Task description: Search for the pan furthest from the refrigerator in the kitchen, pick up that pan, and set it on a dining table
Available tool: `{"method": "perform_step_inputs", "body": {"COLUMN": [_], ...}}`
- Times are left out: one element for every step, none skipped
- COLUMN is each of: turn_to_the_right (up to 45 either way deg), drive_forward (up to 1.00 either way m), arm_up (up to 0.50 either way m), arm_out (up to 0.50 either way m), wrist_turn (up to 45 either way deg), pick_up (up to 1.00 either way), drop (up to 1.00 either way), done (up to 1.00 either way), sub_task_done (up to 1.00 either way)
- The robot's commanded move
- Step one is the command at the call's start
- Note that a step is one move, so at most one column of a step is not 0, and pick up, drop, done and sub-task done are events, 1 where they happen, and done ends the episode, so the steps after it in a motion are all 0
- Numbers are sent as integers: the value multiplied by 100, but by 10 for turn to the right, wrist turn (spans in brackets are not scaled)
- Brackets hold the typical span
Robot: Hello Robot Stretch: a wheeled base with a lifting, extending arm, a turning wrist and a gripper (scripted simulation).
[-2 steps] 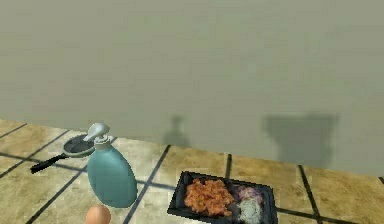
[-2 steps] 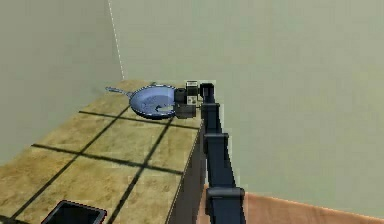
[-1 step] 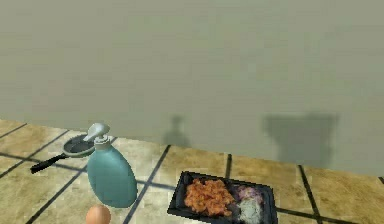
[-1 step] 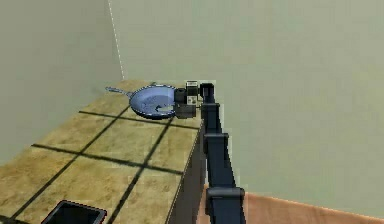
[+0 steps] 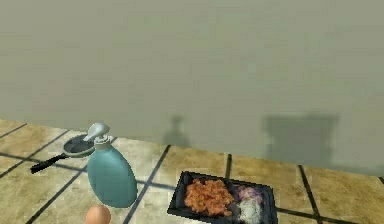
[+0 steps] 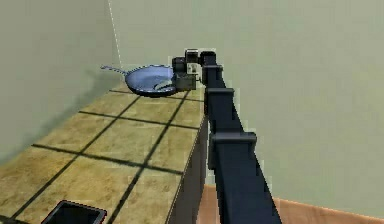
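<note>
In the forward view, a tiled tabletop [image 5: 270,175] runs along a plain wall. On its left part lies a small dark pan [image 5: 75,148] with a black handle, and just beside it stands a teal bottle [image 5: 108,172]. At the bottom edge is a round orange thing [image 5: 97,215], perhaps an egg. To the right lies a black tray [image 5: 220,197] with food.

In the arm side view, the arm [image 6: 232,140] reaches along the tabletop's edge toward the far corner. A blue-grey pan [image 6: 148,77] is there, and the gripper [image 6: 172,80] is right at its rim. It cannot be told whether the gripper grasps the pan or is empty. The tabletop lies in front of the pan, and it is not clear if the pan rests on it or is raised.

As a judgement, the search seems finished, with this blue-grey pan as the chosen one, and the step in hand is the pick-up. The drive to a dining table and the setting down are left to do.
</note>
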Motion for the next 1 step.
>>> {"method": "perform_step_inputs", "body": {"turn_to_the_right": [0], "drive_forward": [0], "arm_up": [2], "arm_out": [0], "wrist_turn": [0], "pick_up": [0], "drop": [0], "done": [0], "sub_task_done": [0]}}
